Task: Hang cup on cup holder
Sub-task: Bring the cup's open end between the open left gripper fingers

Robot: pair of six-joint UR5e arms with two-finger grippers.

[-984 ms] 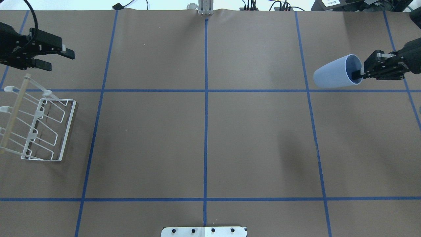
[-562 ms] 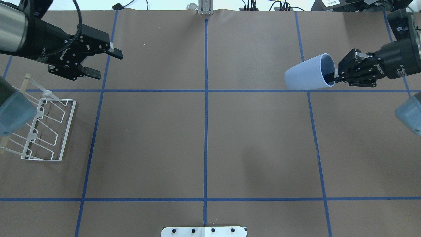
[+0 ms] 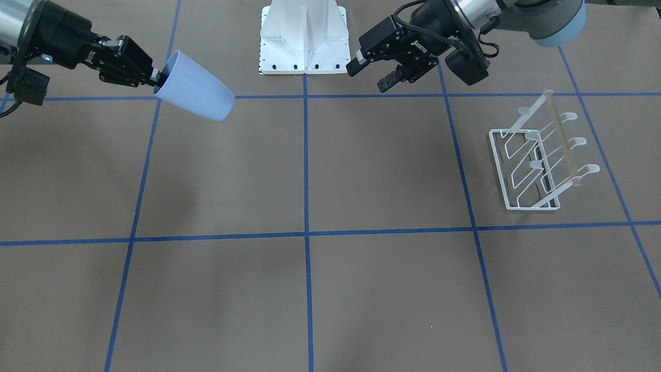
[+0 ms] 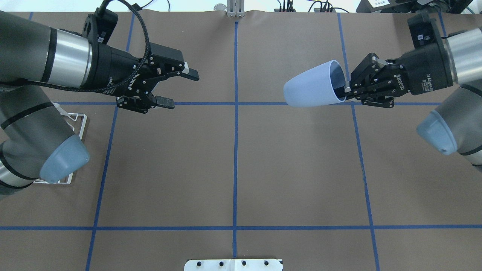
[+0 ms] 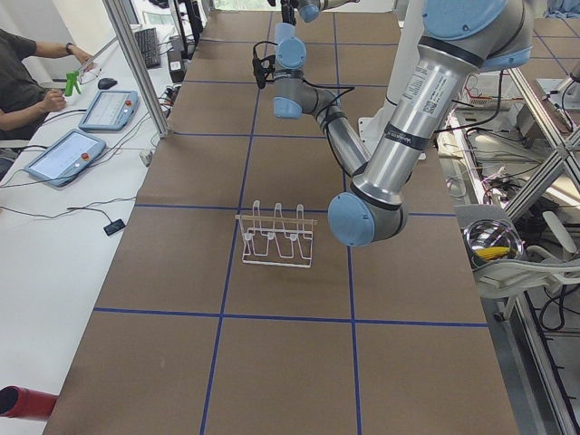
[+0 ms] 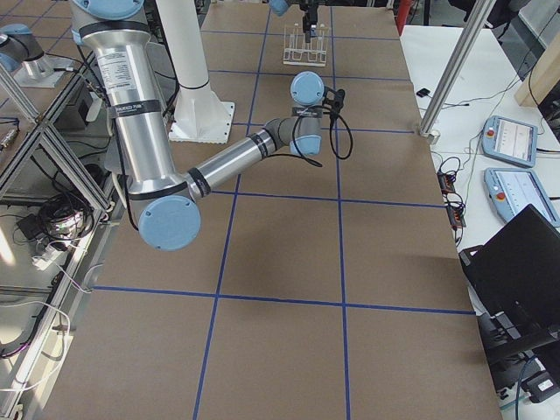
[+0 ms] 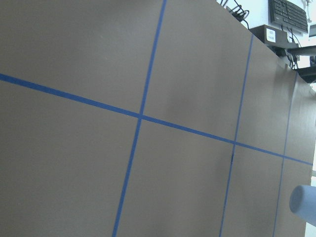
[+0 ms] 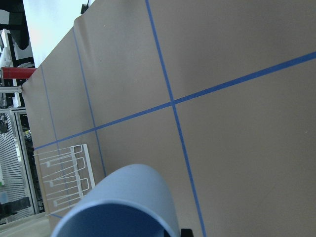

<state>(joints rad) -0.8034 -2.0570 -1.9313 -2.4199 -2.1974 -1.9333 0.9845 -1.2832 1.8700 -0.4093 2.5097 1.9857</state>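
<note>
The pale blue cup [image 4: 312, 86] hangs on its side above the table, base pointing toward the middle. My right gripper [image 4: 345, 90] is shut on its rim, one finger inside and one outside; it also shows in the front view [image 3: 157, 80] with the cup [image 3: 196, 94]. The cup's rim fills the bottom of the right wrist view [image 8: 123, 202]. My left gripper [image 4: 180, 89] is open and empty, left of the centre line, facing the cup. The white wire cup holder [image 3: 537, 160] stands at the table's left end, mostly hidden under my left arm in the overhead view [image 4: 77, 117].
The white robot pedestal [image 3: 303, 36] sits at the table's near middle edge. Blue tape lines cross the brown table [image 4: 293, 165]. An operator [image 5: 23, 77] sits beside tablets along the far side. My left elbow [image 4: 64, 158] hangs over the holder.
Both arms have moved in toward the table's centre. The right gripper has carried the cup leftward in the overhead view. The left arm now covers most of the cup holder.
</note>
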